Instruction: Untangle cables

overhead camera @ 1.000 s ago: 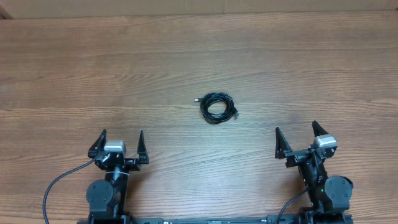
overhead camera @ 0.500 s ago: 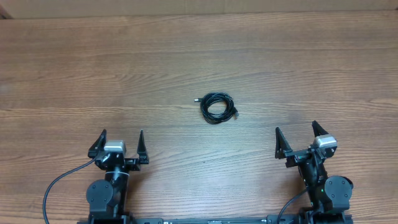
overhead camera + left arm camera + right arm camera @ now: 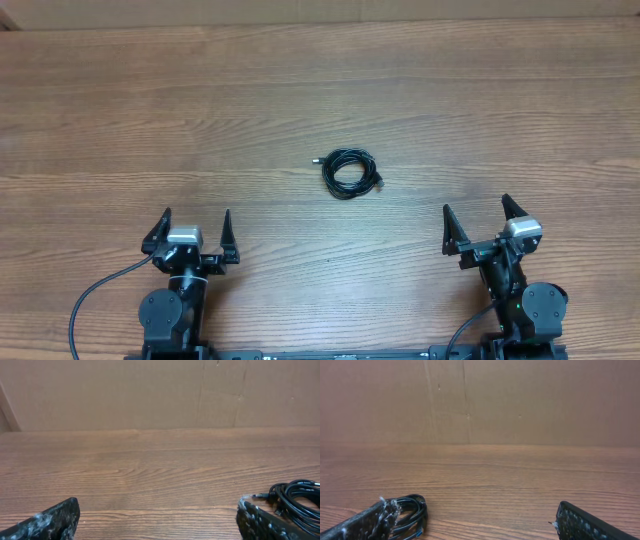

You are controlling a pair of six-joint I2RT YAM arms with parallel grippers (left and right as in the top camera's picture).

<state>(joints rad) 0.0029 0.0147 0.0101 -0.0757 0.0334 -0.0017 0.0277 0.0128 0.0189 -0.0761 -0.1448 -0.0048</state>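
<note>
A small coil of black cable [image 3: 349, 172] lies on the wooden table near its middle, with a plug end sticking out to the left. It also shows at the right edge of the left wrist view [image 3: 296, 499] and at the lower left of the right wrist view [image 3: 409, 514]. My left gripper [image 3: 191, 232] is open and empty near the front edge, well to the lower left of the coil. My right gripper [image 3: 478, 220] is open and empty, to the lower right of the coil.
A brown cardboard wall [image 3: 150, 395] stands along the far edge of the table [image 3: 150, 120]. Each arm's black cable trails off behind its base at the front edge.
</note>
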